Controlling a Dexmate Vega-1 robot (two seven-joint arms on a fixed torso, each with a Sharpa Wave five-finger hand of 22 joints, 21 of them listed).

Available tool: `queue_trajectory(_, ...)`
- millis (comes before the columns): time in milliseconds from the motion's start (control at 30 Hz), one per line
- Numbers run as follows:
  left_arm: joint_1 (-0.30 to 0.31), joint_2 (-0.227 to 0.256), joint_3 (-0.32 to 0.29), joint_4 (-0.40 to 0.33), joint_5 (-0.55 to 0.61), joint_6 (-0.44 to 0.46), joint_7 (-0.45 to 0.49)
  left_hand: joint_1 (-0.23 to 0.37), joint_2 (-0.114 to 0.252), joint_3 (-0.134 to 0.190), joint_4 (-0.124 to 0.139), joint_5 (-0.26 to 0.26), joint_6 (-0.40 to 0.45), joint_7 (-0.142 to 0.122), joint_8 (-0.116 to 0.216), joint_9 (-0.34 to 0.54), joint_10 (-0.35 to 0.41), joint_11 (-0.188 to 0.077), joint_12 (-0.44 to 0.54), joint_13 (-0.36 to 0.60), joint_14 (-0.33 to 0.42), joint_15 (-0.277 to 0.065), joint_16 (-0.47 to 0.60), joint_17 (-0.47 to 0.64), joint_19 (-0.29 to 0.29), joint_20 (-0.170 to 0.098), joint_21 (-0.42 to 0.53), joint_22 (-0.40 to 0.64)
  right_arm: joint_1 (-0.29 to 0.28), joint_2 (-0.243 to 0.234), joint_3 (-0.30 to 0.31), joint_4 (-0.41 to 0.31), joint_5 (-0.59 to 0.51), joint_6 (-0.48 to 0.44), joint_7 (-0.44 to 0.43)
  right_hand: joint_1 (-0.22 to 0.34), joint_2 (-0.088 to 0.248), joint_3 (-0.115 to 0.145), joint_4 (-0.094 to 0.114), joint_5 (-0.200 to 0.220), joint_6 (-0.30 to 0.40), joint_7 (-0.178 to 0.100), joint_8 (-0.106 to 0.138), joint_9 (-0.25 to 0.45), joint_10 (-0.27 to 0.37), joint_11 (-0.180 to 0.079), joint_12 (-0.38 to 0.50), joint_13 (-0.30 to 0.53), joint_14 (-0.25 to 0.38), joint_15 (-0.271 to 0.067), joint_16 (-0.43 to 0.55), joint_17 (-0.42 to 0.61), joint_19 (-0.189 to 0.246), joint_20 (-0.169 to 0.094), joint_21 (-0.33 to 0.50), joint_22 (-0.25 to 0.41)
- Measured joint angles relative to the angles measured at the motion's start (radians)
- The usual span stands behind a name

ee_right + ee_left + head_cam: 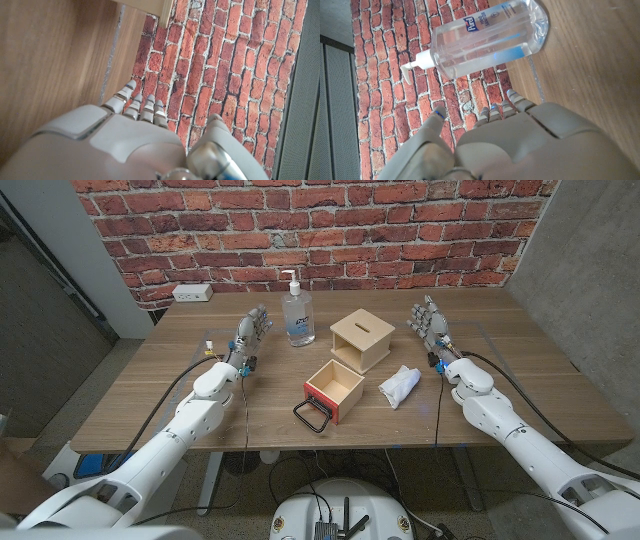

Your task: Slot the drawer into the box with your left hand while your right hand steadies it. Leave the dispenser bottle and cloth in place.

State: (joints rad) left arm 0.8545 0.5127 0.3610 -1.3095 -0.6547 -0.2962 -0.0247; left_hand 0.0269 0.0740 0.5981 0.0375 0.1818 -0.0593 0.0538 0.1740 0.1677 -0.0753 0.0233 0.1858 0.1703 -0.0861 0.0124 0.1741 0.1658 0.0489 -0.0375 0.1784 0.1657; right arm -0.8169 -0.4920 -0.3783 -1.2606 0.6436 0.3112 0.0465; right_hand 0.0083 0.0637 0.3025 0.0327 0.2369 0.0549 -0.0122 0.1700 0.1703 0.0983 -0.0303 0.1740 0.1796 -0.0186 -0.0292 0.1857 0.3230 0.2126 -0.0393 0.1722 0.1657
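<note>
At the near middle of the wooden table, the drawer is sitting out of the box, its red front and black wire handle facing the table's near edge. At about three o'clock from it, close beside, the white cloth is lying crumpled. Just past the drawer, at twelve o'clock, the wooden box is standing with a slot in its top. At nine o'clock from the box, the dispenser bottle is standing upright. Out at the sides, the left hand and the right hand are hovering with fingers spread wide, holding nothing. Beyond, a white power strip is lying against the brick wall.
</note>
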Motion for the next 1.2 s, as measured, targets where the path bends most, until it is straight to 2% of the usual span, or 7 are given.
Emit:
queue_trajectory(233, 0.031, 0.011, -0.012, -0.037, -0.002, -0.008, 0.024, 0.0, 0.0, 0.004, -0.002, 0.0, 0.0, 0.0, 0.0, 0.0, 0.0, 0.0, 0.0, 0.0, 0.0, 0.0, 0.0, 0.0, 0.0, 0.0, 0.0, 0.0, 0.017, 0.01, -0.007, 0.03, -0.008, 0.014, 0.011, 0.0, 0.0, -0.001, 0.004, 0.0, 0.0, 0.0, 0.0, 0.0, 0.0, 0.0, 0.0, 0.0, 0.0, 0.0, 0.0, -0.003, 0.0, 0.0, 0.0, 0.0)
queue_trajectory(700, 0.075, 0.038, -0.028, -0.111, 0.013, -0.001, 0.072, 0.003, 0.003, 0.009, -0.007, 0.0, 0.007, 0.0, 0.005, 0.0, 0.006, -0.006, 0.0, 0.0, 0.013, -0.005, 0.004, 0.0, 0.009, 0.002, 0.0, 0.0, 0.019, 0.006, -0.01, 0.03, -0.014, 0.009, 0.008, 0.0, 0.0, -0.002, 0.01, 0.004, 0.0, 0.0, 0.004, 0.0, 0.0, 0.0, 0.004, 0.0, -0.005, -0.004, 0.0, -0.006, -0.004, 0.004, 0.0, 0.0)
queue_trajectory(867, 0.093, 0.058, -0.033, -0.15, 0.026, 0.013, 0.093, 0.005, 0.005, 0.013, -0.012, 0.0, 0.014, -0.003, 0.008, 0.0, 0.015, -0.007, 0.0, 0.0, 0.023, -0.004, 0.004, -0.003, 0.009, 0.002, 0.007, 0.0, 0.018, 0.002, -0.01, 0.027, -0.014, 0.001, 0.007, 0.0, 0.0, -0.002, 0.01, 0.004, 0.0, 0.0, 0.007, 0.0, 0.005, 0.005, 0.008, 0.0, -0.005, -0.004, 0.005, -0.008, -0.004, 0.004, 0.0, 0.0)
queue_trajectory(933, 0.099, 0.063, -0.034, -0.163, 0.031, 0.017, 0.1, 0.011, 0.011, 0.013, -0.012, 0.0, 0.018, 0.0, 0.008, 0.0, 0.015, -0.007, 0.0, 0.0, 0.024, -0.005, 0.004, -0.003, 0.015, -0.001, 0.008, 0.0, 0.017, 0.001, -0.01, 0.027, -0.014, -0.002, 0.007, 0.0, 0.0, -0.002, 0.018, 0.004, 0.0, 0.0, 0.008, 0.0, 0.005, 0.005, 0.008, 0.0, -0.005, -0.004, 0.007, -0.008, -0.004, 0.004, 0.0, 0.0)
queue_trajectory(1200, 0.137, 0.107, -0.045, -0.24, 0.059, 0.043, 0.131, 0.011, 0.011, 0.016, -0.02, 0.0, 0.022, -0.004, 0.008, 0.0, 0.02, -0.013, 0.0, 0.0, 0.027, -0.009, 0.004, -0.003, 0.02, 0.002, 0.008, 0.0, 0.014, -0.004, -0.011, 0.021, -0.017, -0.008, 0.005, 0.0, 0.0, -0.002, 0.018, 0.004, 0.0, 0.0, 0.007, 0.0, 0.005, 0.005, 0.008, 0.0, -0.005, -0.004, 0.007, -0.012, -0.004, 0.004, 0.005, 0.0)
